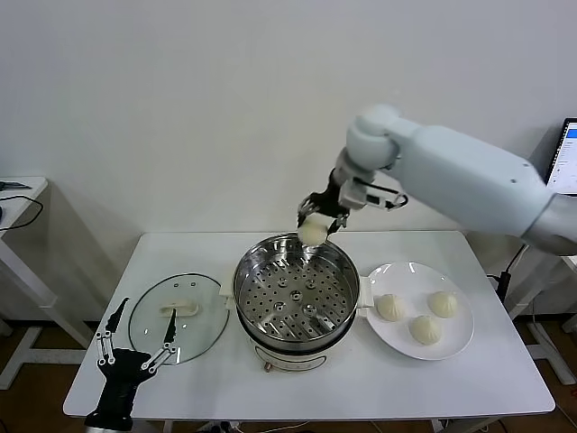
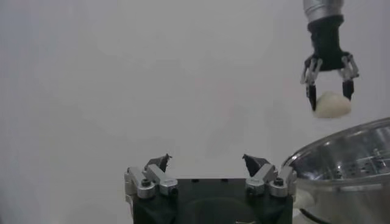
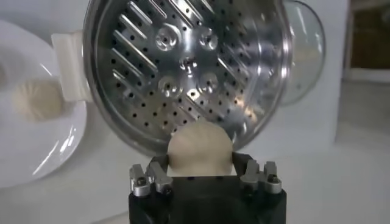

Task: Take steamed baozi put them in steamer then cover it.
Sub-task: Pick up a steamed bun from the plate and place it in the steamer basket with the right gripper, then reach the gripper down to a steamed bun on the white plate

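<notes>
The right hand (image 1: 321, 216) hangs above the far rim of the steamer (image 1: 296, 298), its fingers only partly spread, with one steamed baozi (image 1: 313, 232) between them; the wrist view shows the bun touching both fingers, so I judge it gripped, though loosely. The risk lies in that position: the bun sits over the steamer's back edge, not over the middle of the perforated tray (image 3: 183, 67). If it drops from here, it could strike the rim and roll onto the desk (image 1: 406, 379) behind the steamer. Three more baozi (image 1: 419, 316) wait on the white plate (image 1: 451, 347) just right of the steamer. The glass lid (image 1: 176, 316) lies left of the steamer, and the left hand (image 1: 135, 347) hovers wide open and empty beside that lid.
</notes>
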`<state>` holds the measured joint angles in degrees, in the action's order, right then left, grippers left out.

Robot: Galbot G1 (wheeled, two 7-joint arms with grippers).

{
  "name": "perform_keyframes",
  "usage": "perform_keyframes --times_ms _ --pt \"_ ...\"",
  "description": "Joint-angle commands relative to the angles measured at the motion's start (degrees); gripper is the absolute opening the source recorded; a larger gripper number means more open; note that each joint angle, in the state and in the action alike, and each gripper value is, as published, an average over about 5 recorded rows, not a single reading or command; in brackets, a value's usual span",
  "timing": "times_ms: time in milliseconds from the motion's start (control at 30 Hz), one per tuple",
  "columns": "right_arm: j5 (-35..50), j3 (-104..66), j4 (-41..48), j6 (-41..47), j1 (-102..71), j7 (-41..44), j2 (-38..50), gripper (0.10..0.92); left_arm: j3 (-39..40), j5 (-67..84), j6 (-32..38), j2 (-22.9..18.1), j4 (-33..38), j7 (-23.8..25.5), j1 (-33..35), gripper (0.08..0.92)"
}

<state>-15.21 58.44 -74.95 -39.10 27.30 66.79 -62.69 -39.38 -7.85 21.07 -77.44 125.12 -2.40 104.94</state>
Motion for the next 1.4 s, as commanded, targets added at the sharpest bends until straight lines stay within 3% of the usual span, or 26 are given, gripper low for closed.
perform_keyframes --times_ms 33,533,800,933,1100,1267,1400 --pt "-7.1 1.1 0.6 -3.4 -4.6 -0.4 -4.7 0.696 -0.2 0.1 -0.1 -0.1 0.6 -0.1 0.1 0.823" --pt "-11.3 0.1 4.8 -2.8 -9.3 -1.3 -7.9 0.696 -0.6 0.1 0.2 -0.2 0.4 -0.3 0.3 0.823" --pt "-10.6 -0.4 4.6 -2.1 -9.3 -1.9 -7.3 0.740 -0.7 0.3 0.3 -0.2 0.3 -0.4 0.1 0.823" --pt "-4.0 -2.3 -0.7 2.1 -6.8 0.4 -3.3 0.808 -0.7 0.3 0.2 -0.3 0.3 -0.5 0.0 0.823" --pt "10.9 -5.3 -8.0 15.5 1.7 8.4 6.3 0.822 -0.6 0.3 0.1 -0.2 0.4 -0.5 -0.1 0.823" --pt "27.3 -1.7 -2.3 33.1 11.0 10.6 17.5 0.823 -0.2 0.2 0.0 -0.1 0.4 -0.4 -0.5 0.823" --pt "32.2 4.4 5.0 38.9 11.2 6.9 24.0 0.823 -0.1 0.1 0.1 0.2 0.2 -0.4 -0.8 0.823"
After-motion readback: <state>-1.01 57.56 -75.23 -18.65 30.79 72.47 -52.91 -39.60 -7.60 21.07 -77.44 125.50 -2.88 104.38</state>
